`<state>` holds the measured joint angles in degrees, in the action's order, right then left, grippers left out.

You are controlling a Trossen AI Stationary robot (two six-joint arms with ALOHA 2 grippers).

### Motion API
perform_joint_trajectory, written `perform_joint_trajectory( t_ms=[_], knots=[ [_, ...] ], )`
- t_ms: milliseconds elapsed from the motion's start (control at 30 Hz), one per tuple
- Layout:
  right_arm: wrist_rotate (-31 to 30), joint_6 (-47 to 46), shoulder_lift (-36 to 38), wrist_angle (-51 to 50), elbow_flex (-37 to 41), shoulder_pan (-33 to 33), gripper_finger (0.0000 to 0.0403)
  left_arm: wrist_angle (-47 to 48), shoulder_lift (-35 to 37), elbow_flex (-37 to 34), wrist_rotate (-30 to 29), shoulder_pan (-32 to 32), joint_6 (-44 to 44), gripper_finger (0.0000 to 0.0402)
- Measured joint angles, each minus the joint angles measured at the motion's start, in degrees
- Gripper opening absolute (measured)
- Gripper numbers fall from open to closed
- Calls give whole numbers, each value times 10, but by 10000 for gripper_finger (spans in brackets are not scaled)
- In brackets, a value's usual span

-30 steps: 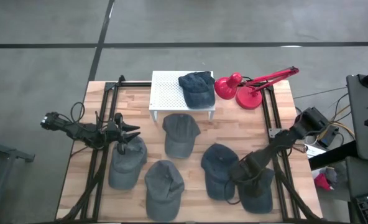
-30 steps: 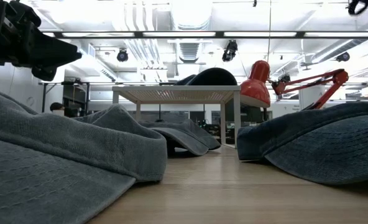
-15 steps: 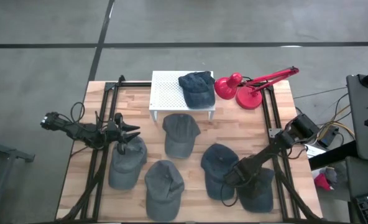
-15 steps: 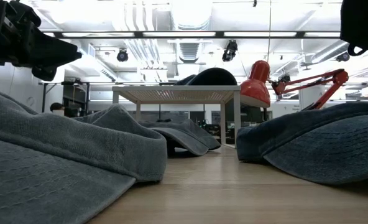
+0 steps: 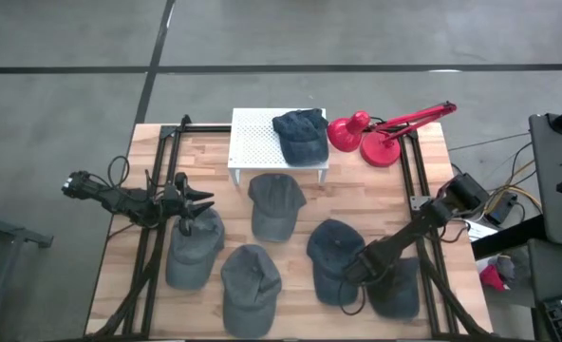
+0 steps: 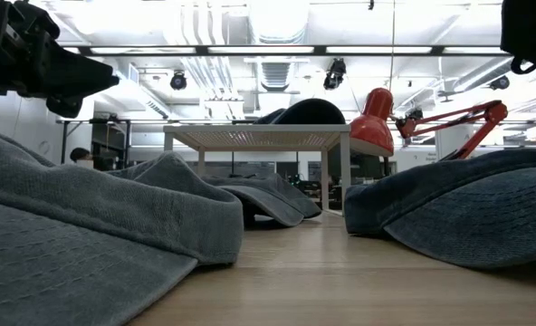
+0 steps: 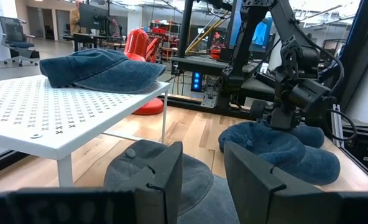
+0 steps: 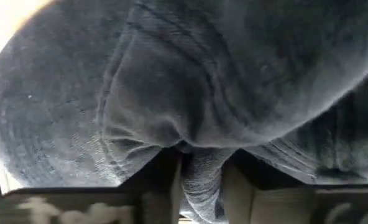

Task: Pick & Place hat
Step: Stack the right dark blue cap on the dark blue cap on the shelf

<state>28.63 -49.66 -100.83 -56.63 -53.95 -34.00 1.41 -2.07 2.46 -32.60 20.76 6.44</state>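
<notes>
Several blue-grey hats lie on the wooden table (image 5: 423,161). My right gripper (image 5: 356,271) is down on the rightmost hat, closing on its cloth; the left wrist view shows that gripper (image 7: 285,122) on this hat (image 7: 255,142). Another hat (image 5: 400,293) lies just left of it. My left gripper (image 5: 201,199) hovers open over the far end of a grey hat (image 5: 192,252) at the left, its fingers (image 7: 165,174) around nothing. One more hat (image 5: 300,135) rests on a white perforated stand (image 5: 260,142). My right gripper pinches a bunched fold of the rightmost hat's cloth between its two fingers (image 8: 162,183). The fingers slant down from the table's right. The hat rests on the table.
A red desk lamp (image 5: 381,133) stands at the far right beside the stand. Two more hats lie mid-table (image 5: 276,204) and at the near edge (image 5: 251,290). Black frame rails (image 5: 148,247) run along both sides of the table. A person (image 6: 80,158) shows far off in the room.
My right gripper has come down and a little toward the table's near-left, onto the rightmost hat, and is closing on a fold of its cloth. The hat has stayed on the table.
</notes>
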Motion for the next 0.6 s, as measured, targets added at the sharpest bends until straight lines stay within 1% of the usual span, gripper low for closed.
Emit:
perform_joint_trajectory(
  t_ms=[100,200,400,600],
  knots=[
    [-3,3,19,-30,0,0,40,0,0,0,0,0,0,122],
    [-3,4,47,-67,1,0,26,0,0,0,0,0,0,122],
    [-2,0,126,-114,1,0,23,-1,0,0,0,0,0,122],
    [1,-2,206,-126,0,0,22,-1,0,0,0,0,0,122]
  ],
)
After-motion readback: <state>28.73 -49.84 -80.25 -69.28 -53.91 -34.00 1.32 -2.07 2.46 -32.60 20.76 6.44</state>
